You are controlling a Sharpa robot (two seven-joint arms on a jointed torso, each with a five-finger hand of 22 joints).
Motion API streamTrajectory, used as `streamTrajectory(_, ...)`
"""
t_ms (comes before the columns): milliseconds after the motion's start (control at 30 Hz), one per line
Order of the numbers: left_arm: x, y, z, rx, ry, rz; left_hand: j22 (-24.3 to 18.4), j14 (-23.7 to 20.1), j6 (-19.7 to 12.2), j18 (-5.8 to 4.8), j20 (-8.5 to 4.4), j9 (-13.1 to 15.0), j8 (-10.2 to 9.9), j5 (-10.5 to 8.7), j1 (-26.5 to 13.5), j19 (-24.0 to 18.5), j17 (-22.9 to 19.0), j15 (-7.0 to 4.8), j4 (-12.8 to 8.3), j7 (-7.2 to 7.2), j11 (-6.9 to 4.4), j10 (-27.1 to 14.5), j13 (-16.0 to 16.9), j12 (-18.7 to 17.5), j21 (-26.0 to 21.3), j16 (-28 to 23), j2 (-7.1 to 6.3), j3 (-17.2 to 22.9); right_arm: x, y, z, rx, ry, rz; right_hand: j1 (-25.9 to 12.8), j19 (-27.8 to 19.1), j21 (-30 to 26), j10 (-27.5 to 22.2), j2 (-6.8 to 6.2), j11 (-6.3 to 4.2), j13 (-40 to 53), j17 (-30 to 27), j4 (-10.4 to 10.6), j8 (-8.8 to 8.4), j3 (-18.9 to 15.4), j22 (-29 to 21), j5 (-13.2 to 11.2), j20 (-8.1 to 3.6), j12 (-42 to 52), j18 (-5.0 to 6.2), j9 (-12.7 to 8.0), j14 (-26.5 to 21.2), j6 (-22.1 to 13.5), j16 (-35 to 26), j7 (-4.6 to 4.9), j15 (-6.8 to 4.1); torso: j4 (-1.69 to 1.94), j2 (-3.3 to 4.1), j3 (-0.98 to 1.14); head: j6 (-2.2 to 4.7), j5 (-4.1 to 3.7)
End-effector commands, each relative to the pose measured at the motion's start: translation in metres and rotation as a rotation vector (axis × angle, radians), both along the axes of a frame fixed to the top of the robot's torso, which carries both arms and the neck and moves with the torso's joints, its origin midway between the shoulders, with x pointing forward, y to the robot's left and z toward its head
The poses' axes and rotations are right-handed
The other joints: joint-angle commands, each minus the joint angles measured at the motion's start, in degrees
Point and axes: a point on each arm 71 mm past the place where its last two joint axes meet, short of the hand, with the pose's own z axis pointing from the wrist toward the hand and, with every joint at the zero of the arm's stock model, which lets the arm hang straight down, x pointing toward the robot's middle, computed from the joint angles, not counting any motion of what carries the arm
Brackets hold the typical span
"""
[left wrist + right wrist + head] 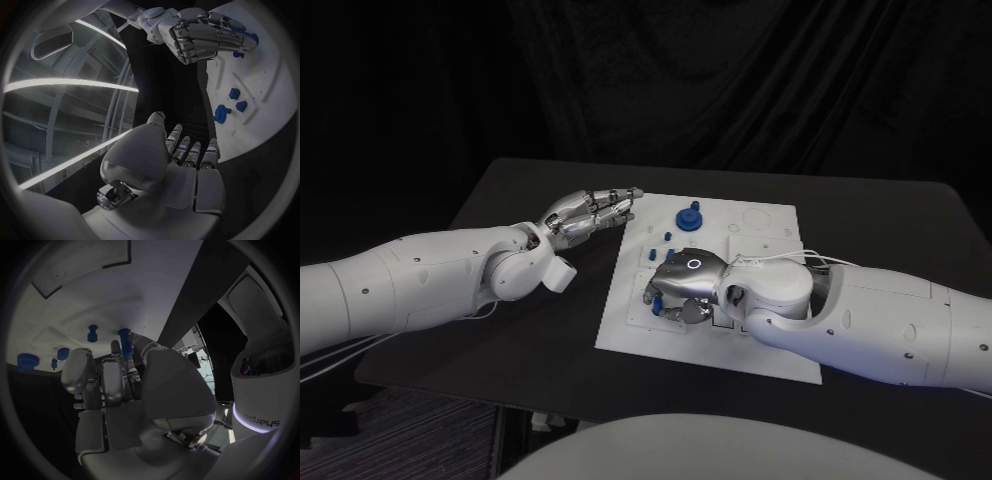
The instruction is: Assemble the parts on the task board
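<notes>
The white task board [759, 228] lies in the middle of the table. A big blue knob [689, 216] stands near its far edge, with small blue pieces [668, 237] in front of it. My right hand [682, 286] hangs over the board's near left part, fingers curled downward. In the right wrist view a slim blue peg [125, 341] sits between a fingertip and the thumb of that hand [122, 390], which pinches it. My left hand [594, 212] hovers off the board's far left corner, fingers stretched out and holding nothing; its palm [181, 170] faces the board [269, 100].
More blue pieces [92, 333] stand on the board beyond the right hand's fingers. In the left wrist view several blue pieces [222, 114] lie on the board ahead of the left hand. Black table [531, 290] surrounds the board on all sides.
</notes>
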Motion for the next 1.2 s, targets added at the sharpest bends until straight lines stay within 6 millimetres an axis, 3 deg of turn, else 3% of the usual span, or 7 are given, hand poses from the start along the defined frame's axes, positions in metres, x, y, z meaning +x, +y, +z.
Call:
streamTrajectory(33,-0.001,-0.002,0.000,-0.014,-0.004,-0.012,0.05,-0.04,-0.21,0.63,0.17,0.05,0.19,0.31,0.65,0.11,0.06,-0.06,-0.32,0.29,0.12,0.00,-0.03,0.17,0.38,0.15,-0.11,0.01,0.001,-0.002,-0.004,-0.048,0.010,-0.019,-0.92,-0.76,-1.05,-2.39,-0.27,0.29,0.29,-0.64,0.50,-0.37,-0.63,8.27,-1.11,0.04,-0.17,0.63,-0.78,-0.78,-2.35,-0.50,-0.96,-0.08,0.03,0.02,0.00,0.01,-0.03)
streamTrajectory(500,-0.002,0.000,0.000,-0.014,-0.002,-0.011,0.12,-0.03,-0.28,0.63,0.19,0.04,0.18,0.35,0.69,0.16,0.06,0.04,-0.37,0.29,0.12,-0.03,-0.03,0.17,0.41,0.16,-0.04,0.07,0.000,-0.009,0.001,0.015,-0.016,-0.022,-1.89,-0.97,-1.59,-5.58,-0.02,0.36,1.23,-0.98,1.08,-0.15,-2.89,8.17,-3.85,-0.34,1.12,0.74,-1.52,-1.10,-4.54,-0.60,-1.54,-0.66,-0.07,-0.08,-0.01,0.01,-0.04)
streamTrajectory(667,-0.002,0.001,-0.001,-0.013,-0.002,-0.008,0.16,-0.03,-0.31,0.63,0.20,0.04,0.17,0.36,0.71,0.20,0.06,0.08,-0.39,0.28,0.11,-0.05,-0.04,0.15,0.43,0.16,-0.01,0.10,-0.002,-0.016,0.018,0.124,-0.050,-0.039,-1.54,-1.55,-3.00,-9.15,0.20,0.51,1.81,-1.94,1.35,-0.24,-4.74,7.85,-4.81,-0.56,2.35,0.94,-2.41,-1.67,-7.55,-1.16,-2.47,-0.82,-0.06,-0.03,-0.01,0.01,-0.04)
streamTrajectory(767,-0.001,0.002,-0.001,-0.012,-0.004,-0.005,0.08,-0.04,-0.31,0.63,0.21,0.04,0.17,0.37,0.72,0.16,0.06,0.10,-0.40,0.28,0.11,-0.05,-0.04,0.16,0.41,0.16,0.00,0.11,0.000,-0.023,0.036,0.195,-0.071,-0.056,-0.82,-1.68,-3.39,-10.53,0.46,0.75,2.04,-1.78,1.18,-0.03,-5.08,7.78,-3.76,-0.45,3.10,0.97,-2.54,-1.66,-7.55,-1.06,-2.30,-0.62,-0.07,-0.03,0.01,0.01,-0.08)
streamTrajectory(1000,-0.002,0.005,-0.001,-0.009,-0.008,0.004,-0.07,-0.05,-0.54,0.61,0.20,0.01,0.11,0.40,0.76,0.08,0.06,0.12,-0.48,-0.04,0.32,-0.06,-0.03,0.18,0.37,0.16,0.01,0.16,0.009,-0.061,0.092,0.358,-0.114,-0.152,0.51,-1.63,-3.51,-13.45,1.40,0.61,2.41,-1.47,0.90,0.15,-5.19,7.81,-1.18,-0.57,5.05,1.03,-2.83,-1.59,-7.58,-0.81,-1.88,-0.84,0.01,-0.03,-0.15,0.01,-0.65)
streamTrajectory(1167,-0.002,0.007,0.000,-0.006,-0.009,0.010,0.01,-0.05,-0.52,0.61,0.20,0.01,0.11,0.41,0.76,0.12,0.05,0.09,-0.49,-0.06,0.34,-0.04,-0.02,0.21,0.39,0.16,0.01,0.17,0.011,-0.096,0.108,0.352,-0.118,-0.238,1.07,-1.48,-3.34,-13.51,1.98,0.59,2.74,-1.43,0.76,0.18,-4.92,7.87,-0.14,-0.65,6.59,0.98,-2.96,-1.53,-7.51,-0.73,-1.40,-0.88,-0.22,-0.07,-0.26,0.01,-1.17)
streamTrajectory(1200,-0.002,0.007,0.000,-0.006,-0.010,0.011,0.01,-0.05,-0.52,0.61,0.20,0.01,0.11,0.41,0.76,0.12,0.05,0.09,-0.49,-0.06,0.34,-0.04,-0.02,0.21,0.39,0.16,0.01,0.17,0.011,-0.102,0.108,0.339,-0.112,-0.251,1.23,-1.50,-3.40,-11.03,2.37,0.34,3.50,-1.78,0.88,0.25,-4.65,7.86,0.29,-0.67,8.86,0.99,-3.03,-1.69,-7.36,-0.92,-1.21,-0.92,-0.18,-0.03,-0.25,0.01,-1.49)
